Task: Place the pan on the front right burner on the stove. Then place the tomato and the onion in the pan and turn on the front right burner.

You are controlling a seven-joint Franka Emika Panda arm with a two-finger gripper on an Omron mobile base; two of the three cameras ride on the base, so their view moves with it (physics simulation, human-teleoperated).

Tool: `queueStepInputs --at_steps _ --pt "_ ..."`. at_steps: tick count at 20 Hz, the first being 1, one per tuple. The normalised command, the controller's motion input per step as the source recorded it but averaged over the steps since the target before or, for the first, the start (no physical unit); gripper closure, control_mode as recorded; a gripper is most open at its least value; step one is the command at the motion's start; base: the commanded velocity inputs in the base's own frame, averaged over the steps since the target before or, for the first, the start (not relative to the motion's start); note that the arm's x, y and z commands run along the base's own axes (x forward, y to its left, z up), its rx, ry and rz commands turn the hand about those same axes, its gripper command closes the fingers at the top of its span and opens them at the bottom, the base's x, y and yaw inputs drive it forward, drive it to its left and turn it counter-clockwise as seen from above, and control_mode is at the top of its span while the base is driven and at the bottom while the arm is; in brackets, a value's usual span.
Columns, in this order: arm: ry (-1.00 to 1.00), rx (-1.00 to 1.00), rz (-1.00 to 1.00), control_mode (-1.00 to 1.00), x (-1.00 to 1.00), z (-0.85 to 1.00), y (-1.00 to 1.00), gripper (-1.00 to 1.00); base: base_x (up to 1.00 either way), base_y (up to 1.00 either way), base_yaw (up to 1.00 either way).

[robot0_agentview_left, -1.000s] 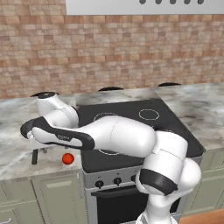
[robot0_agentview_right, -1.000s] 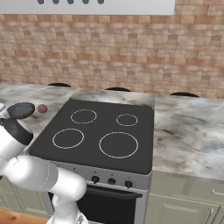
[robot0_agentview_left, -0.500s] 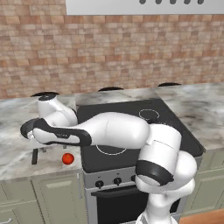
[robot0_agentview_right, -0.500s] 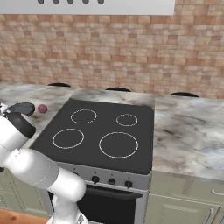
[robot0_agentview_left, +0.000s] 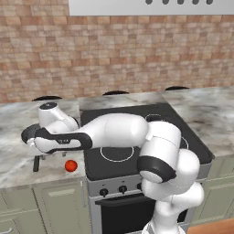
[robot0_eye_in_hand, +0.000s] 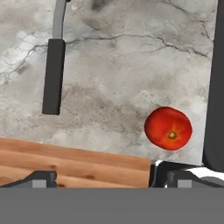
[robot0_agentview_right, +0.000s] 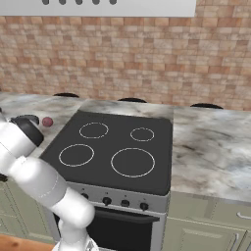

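- Hand view looks straight down on the marble surface (robot0_eye_in_hand: 131, 65): the pan's handle (robot0_eye_in_hand: 54, 74) lies to one side and the tomato (robot0_eye_in_hand: 168, 128) to the other, so the hand (robot0_eye_in_hand: 103, 177) seems lined up over the gap between them, probably to reach the handle first.
- The hand is released, fingers spread wide and gripping nothing; that suits an approach to a grasp, not a carry.
- In the left base view the arm stretches across the stove (robot0_agentview_left: 137, 146) to the surface on its left, hiding the pan's bowl; the tomato (robot0_agentview_left: 70, 166) sits near the surface's front edge.
- In the right base view the onion (robot0_agentview_right: 47, 122) rests beside the stove's left edge, and the front right burner (robot0_agentview_right: 133, 162) lies bare, so the pan is not yet placed.
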Motion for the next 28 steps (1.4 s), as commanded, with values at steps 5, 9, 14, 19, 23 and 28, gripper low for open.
queueStepInputs --at_steps 5,9,14,19,23,28 --pt "0.0 0.0 0.0 -1.0 0.25 -0.13 0.19 -1.0 0.0 0.0 0.0" --pt "0.0 0.0 0.0 -1.0 0.24 -0.12 0.21 -1.0 0.0 0.0 0.0" --pt "0.0 0.0 0.0 -1.0 0.21 -0.15 0.24 -1.0 0.0 0.0 0.0" --pt "0.0 0.0 0.0 -1.0 0.17 -0.12 0.25 -1.0 0.0 0.0 0.0" --pt "0.0 0.0 0.0 -1.0 0.16 -0.14 0.21 -1.0 0.0 0.0 0.0" --pt "0.0 0.0 0.0 -1.0 0.1 -0.23 0.09 -1.0 0.0 0.0 0.0"
